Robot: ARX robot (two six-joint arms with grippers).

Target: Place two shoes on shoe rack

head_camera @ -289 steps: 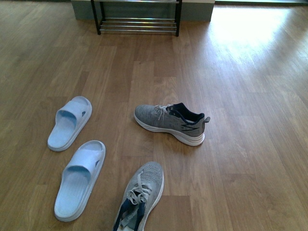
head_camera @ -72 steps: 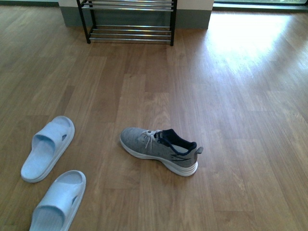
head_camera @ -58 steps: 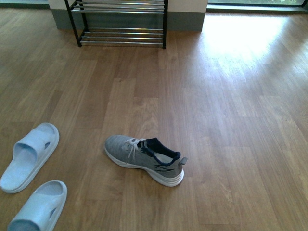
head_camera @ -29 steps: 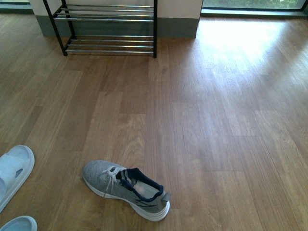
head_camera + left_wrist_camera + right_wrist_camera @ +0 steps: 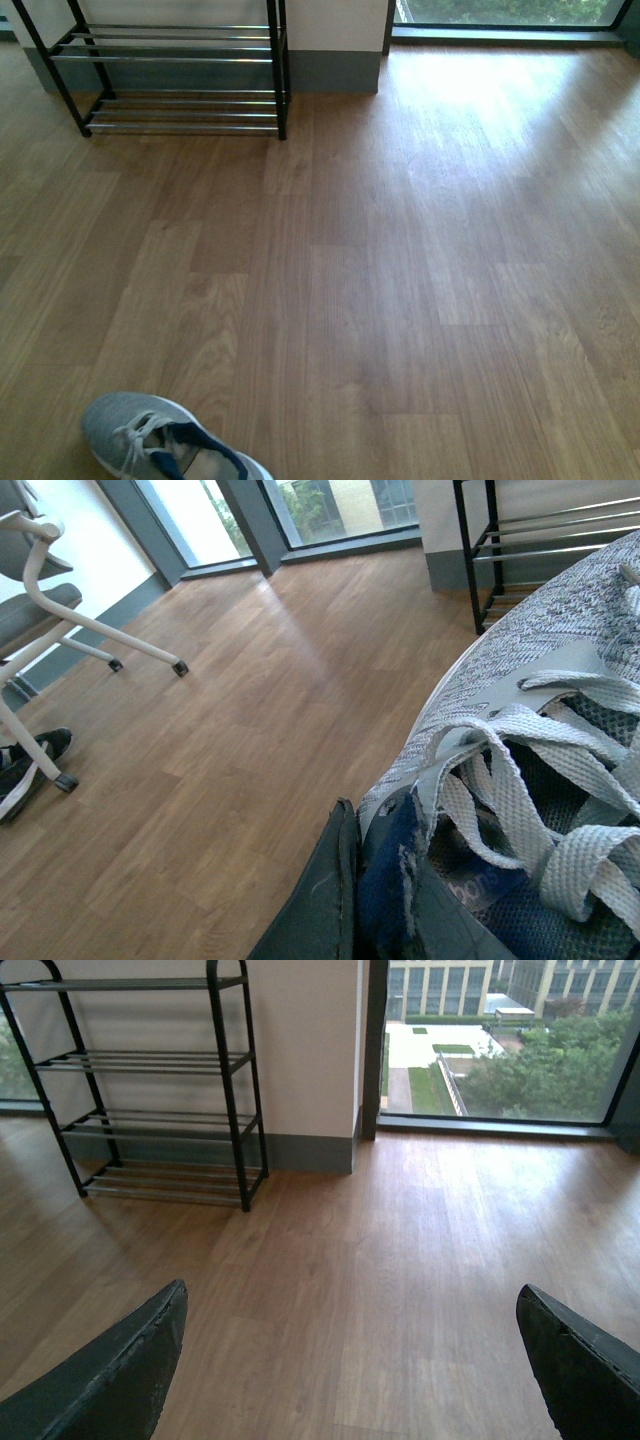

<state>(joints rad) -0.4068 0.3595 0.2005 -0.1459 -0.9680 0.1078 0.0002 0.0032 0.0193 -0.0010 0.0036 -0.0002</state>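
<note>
One grey sneaker (image 5: pixel 118 428) with pale laces and navy lining lies on the wood floor at the bottom left of the front view, partly cut off by the frame. The other grey sneaker (image 5: pixel 520 670) fills the left wrist view, held off the floor. My left gripper (image 5: pixel 385 865) is shut on its navy collar. The black shoe rack (image 5: pixel 180 70) with chrome bars stands against the far wall at the left, also seen as the shoe rack (image 5: pixel 150 1090) in the right wrist view. My right gripper (image 5: pixel 350 1380) is open over bare floor, nothing between its fingers (image 5: pixel 110 1380).
A white-legged office chair (image 5: pixel 45 605) and a black shoe (image 5: pixel 25 765) show far off in the left wrist view. A floor-to-ceiling window (image 5: pixel 500 1040) stands right of the rack. Wood floor (image 5: pixel 400 280) stretches between me and the rack.
The front view has advanced toward the rack, which is now nearer and further left. The floor sneaker has slid to the bottom left edge, and the blue slippers have left the view.
</note>
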